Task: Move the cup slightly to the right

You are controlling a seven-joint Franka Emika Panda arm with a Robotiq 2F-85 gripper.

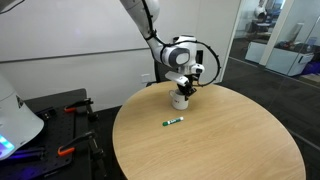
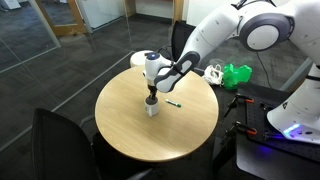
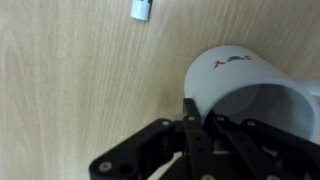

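Observation:
The white cup [image 1: 181, 100] stands on the round wooden table [image 1: 225, 145], near its far edge; it also shows in an exterior view [image 2: 152, 110]. My gripper [image 1: 183, 88] is right on top of it. In the wrist view the cup [image 3: 235, 80] fills the right side, with a small red and black mark on its wall. My gripper [image 3: 200, 125] has one finger outside the cup's wall and one inside, closed on the rim. The handle is visible.
A green-and-white marker [image 1: 173, 122] lies on the table near the cup, also seen in an exterior view [image 2: 174, 103], and its end shows in the wrist view [image 3: 141, 10]. Chairs stand around the table [image 2: 150, 140]. A black bench holds tools, and a green object [image 2: 238, 73] is beyond it.

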